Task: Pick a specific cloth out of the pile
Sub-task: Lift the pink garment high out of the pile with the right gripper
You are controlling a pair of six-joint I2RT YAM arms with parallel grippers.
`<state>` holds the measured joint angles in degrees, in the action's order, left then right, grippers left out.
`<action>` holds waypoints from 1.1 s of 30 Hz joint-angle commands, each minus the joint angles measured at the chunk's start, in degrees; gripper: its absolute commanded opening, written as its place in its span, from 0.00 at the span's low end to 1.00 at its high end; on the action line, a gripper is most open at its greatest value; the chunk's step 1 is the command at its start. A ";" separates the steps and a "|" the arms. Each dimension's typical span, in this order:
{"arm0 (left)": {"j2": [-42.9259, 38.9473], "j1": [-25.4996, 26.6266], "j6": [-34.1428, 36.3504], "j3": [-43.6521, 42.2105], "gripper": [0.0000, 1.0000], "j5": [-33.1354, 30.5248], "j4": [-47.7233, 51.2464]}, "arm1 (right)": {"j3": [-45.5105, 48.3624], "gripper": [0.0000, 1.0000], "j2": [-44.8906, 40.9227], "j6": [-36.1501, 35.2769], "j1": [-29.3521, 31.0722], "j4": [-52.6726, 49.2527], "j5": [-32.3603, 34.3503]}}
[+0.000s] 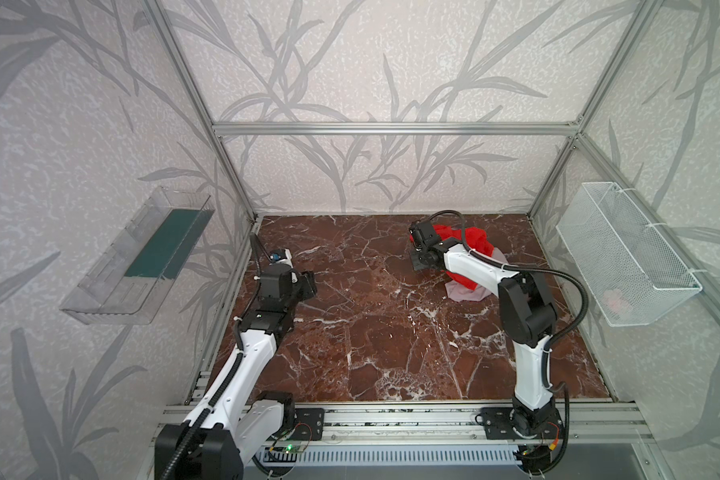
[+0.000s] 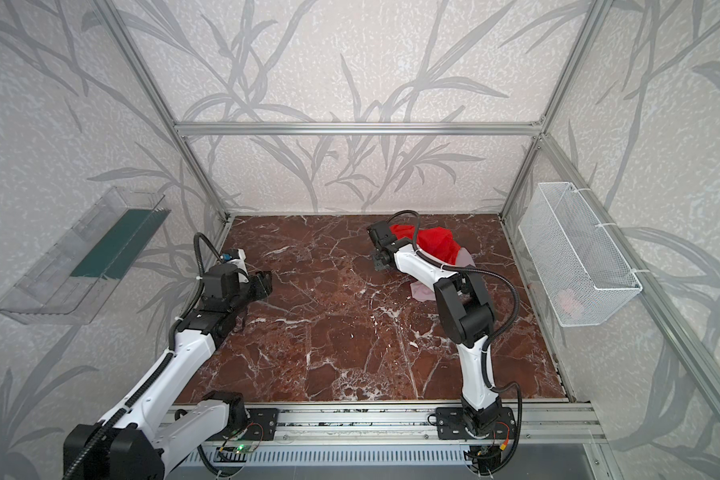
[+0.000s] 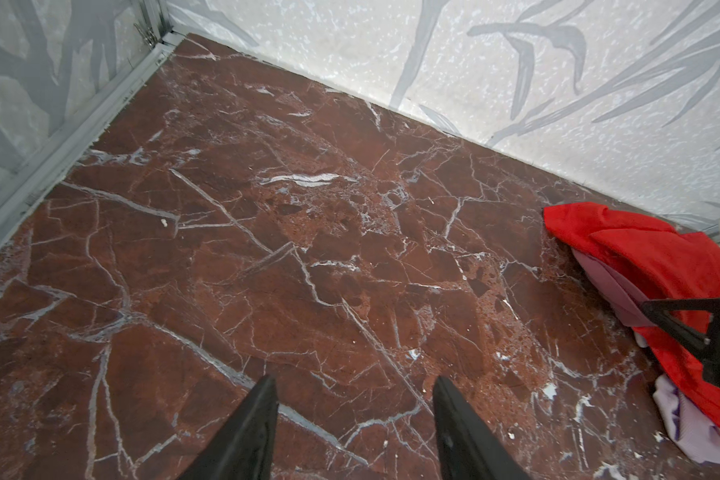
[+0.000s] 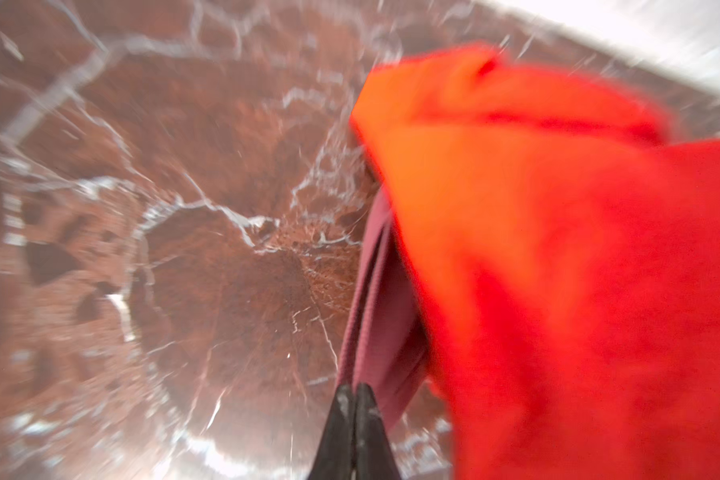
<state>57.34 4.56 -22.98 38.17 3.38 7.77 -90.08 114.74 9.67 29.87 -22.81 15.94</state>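
The pile lies at the back right of the table; a bright red cloth [image 1: 474, 241] [image 2: 437, 243] tops it and a pale lilac cloth [image 1: 466, 293] [image 2: 422, 293] pokes out at its near side. The cloth [image 4: 375, 291], dusty mauve-pink, runs out from under the red cloth [image 4: 558, 249], and my right gripper [image 4: 355, 388] is shut on its edge. In the left wrist view the cloth [image 3: 612, 282] shows under the red one [image 3: 661, 257]. In both top views the right gripper [image 1: 418, 264] sits at the pile's left side. My left gripper [image 3: 354, 380] [image 1: 310, 284] hovers open and empty at the left.
A white mesh basket [image 1: 624, 253] hangs on the right wall with something pale pink inside. A clear tray [image 1: 142, 257] hangs on the left wall. Dark red marble table [image 1: 371, 311] spreads between the arms, walled in on three sides.
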 commanded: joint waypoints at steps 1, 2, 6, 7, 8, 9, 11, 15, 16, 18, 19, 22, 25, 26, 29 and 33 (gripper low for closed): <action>-0.82 0.19 -3.32 2.20 0.58 2.61 4.18 | 1.95 0.00 -6.82 0.52 -0.25 3.36 -2.02; -0.99 0.23 -3.78 2.34 0.58 3.08 4.84 | 2.67 0.00 -8.07 0.52 -0.30 3.39 -2.24; -2.60 0.22 -4.83 2.88 0.58 4.06 7.13 | 4.30 0.00 -13.91 -0.13 -0.84 3.02 -3.19; -3.03 0.27 -5.11 3.12 0.58 4.35 7.58 | 4.30 0.00 -15.22 -0.07 -1.17 2.59 -3.69; -3.31 0.28 -5.35 3.29 0.58 4.81 7.86 | 4.37 0.00 -16.30 0.03 -1.46 2.28 -4.02; -3.67 0.27 -5.69 3.46 0.58 5.29 8.18 | 4.24 0.00 -17.45 0.16 -1.77 2.05 -4.52; -4.02 0.28 -6.13 3.78 0.58 6.81 8.57 | 3.81 0.00 -20.26 0.59 -2.51 1.07 -5.90; -4.10 0.29 -6.54 4.86 0.58 8.56 9.51 | 3.33 0.00 -24.83 1.14 -3.10 -0.42 -7.19; -4.04 0.30 -6.39 5.56 0.58 8.77 10.40 | 3.34 0.00 -26.19 1.42 -3.23 -0.55 -7.75; -4.32 0.30 -6.27 6.52 0.58 9.10 11.41 | 3.04 0.00 -28.71 1.76 -3.74 -1.21 -9.23; -4.58 0.28 -6.26 6.84 0.58 9.29 11.71 | 2.66 0.00 -29.67 1.80 -3.98 -1.78 -9.64; -5.37 0.31 -6.07 8.05 0.58 10.13 12.97 | 0.65 0.00 -32.20 1.67 -4.47 -4.12 -10.10; -5.97 0.31 -5.84 9.68 0.58 10.42 14.92 | -0.91 0.00 -34.40 1.50 -4.95 -5.92 -9.81; -6.17 0.28 -5.75 10.19 0.58 10.64 15.45 | -1.51 0.00 -35.03 1.53 -5.08 -6.48 -9.80; -6.69 0.28 -5.44 11.24 0.58 11.03 16.82 | -3.02 0.00 -36.91 1.48 -5.21 -7.50 -10.53; -6.98 0.29 -5.79 12.04 0.58 11.68 17.65 | -7.29 0.00 -37.31 0.60 -5.41 -9.98 -11.20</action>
<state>51.11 4.58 -28.56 48.56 13.85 22.83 -93.51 78.91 10.90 24.77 -31.88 6.00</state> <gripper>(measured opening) 0.579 0.048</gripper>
